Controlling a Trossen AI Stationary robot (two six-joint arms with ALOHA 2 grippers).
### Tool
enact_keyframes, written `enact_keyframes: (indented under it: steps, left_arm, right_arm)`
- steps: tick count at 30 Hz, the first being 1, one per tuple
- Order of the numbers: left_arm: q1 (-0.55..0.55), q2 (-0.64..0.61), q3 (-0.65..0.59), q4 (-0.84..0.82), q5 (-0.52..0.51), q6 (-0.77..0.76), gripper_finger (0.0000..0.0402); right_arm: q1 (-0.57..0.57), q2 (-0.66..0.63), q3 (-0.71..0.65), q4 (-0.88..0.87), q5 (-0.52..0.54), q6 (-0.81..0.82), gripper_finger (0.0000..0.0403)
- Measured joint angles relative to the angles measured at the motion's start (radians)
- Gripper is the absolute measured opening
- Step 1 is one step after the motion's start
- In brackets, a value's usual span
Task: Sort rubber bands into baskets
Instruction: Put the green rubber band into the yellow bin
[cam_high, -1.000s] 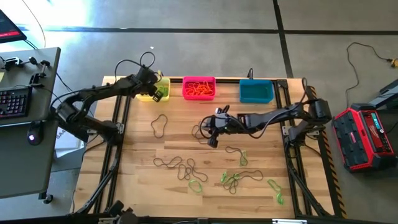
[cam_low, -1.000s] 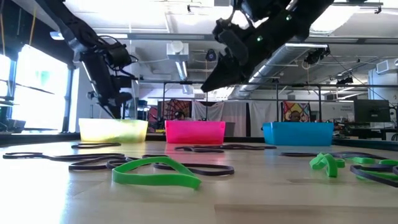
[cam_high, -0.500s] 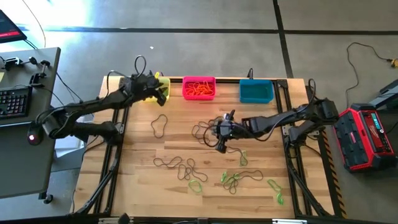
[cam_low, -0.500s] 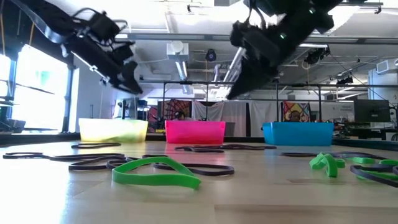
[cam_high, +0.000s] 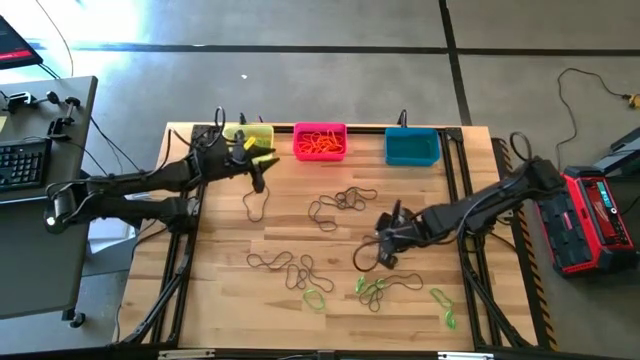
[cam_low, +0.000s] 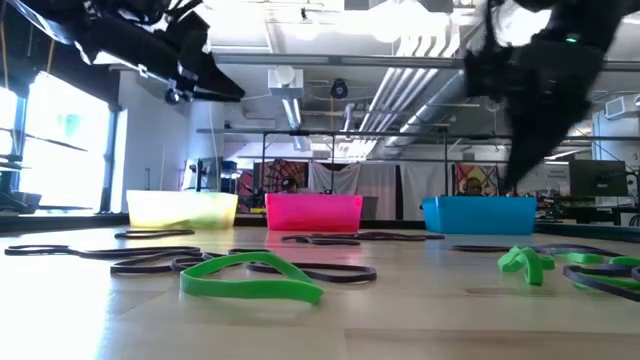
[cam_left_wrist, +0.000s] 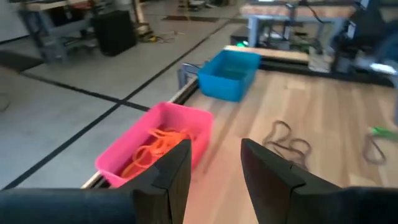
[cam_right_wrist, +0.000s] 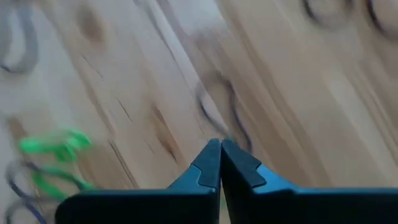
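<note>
Three baskets stand along the far edge: yellow (cam_high: 240, 135), pink (cam_high: 320, 141) with orange rubber bands (cam_left_wrist: 152, 149) in it, and teal (cam_high: 412, 147). Dark bands lie mid-table (cam_high: 340, 200) and near the front (cam_high: 290, 268), with green bands (cam_high: 372, 290) beside them. My left gripper (cam_high: 257, 168) hovers open and almost level just in front of the yellow basket, nothing between its fingers (cam_left_wrist: 177, 171). My right gripper (cam_high: 385, 255) is shut and points steeply down over the near right part. A dark loop (cam_right_wrist: 217, 112) lies just beyond its tips; whether they touch it I cannot tell.
A single dark loop (cam_high: 257, 200) lies below my left gripper. More green bands lie at the front (cam_high: 316, 298) and at the near right (cam_high: 443, 305). Black rails and cables run along both table sides (cam_high: 455, 190).
My left gripper has come up out of the yellow basket, drawn back toward the near edge and tipped from pointing down to nearly level. My right gripper has swung from the dark bands mid-table toward the near right, tipping further downward and rolling, and has stayed shut.
</note>
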Motion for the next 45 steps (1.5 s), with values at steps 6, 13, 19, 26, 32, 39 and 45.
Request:
enact_keyframes:
  steps: [6,13,19,26,32,39,45]
  left_arm:
    - [-0.056,0.026,0.0,0.0,-0.002,0.019,0.0133]
    - [-0.068,0.041,0.0,0.004,-0.009,0.017,0.0133]
    - [-0.068,0.041,0.0,0.004,-0.009,0.029,0.0133]
    - [-0.067,0.041,0.0,0.002,-0.009,0.033,0.0133]
    - [-0.067,0.041,0.0,0.0,-0.009,0.039,0.0133]
    - [-0.067,0.041,0.0,-0.004,-0.009,0.039,0.0133]
    - [-0.067,0.041,0.0,-0.008,-0.009,0.039,0.0133]
  right_arm:
    - [0.017,0.018,0.0,-0.121,-0.076,0.105,0.0044]
    - [-0.011,0.079,0.0,-0.172,-0.097,0.113,0.011]
    - [-0.035,0.13,0.0,-0.166,-0.105,0.105,0.0116]
    - [-0.061,0.156,0.0,-0.13,-0.151,0.066,0.0117]
    - [-0.105,0.156,0.0,-0.117,-0.192,-0.006,0.0097]
    - [-0.135,0.156,0.0,-0.125,-0.219,-0.08,0.0034]
    - [-0.134,0.156,0.003,-0.137,-0.22,-0.094,0.0031]
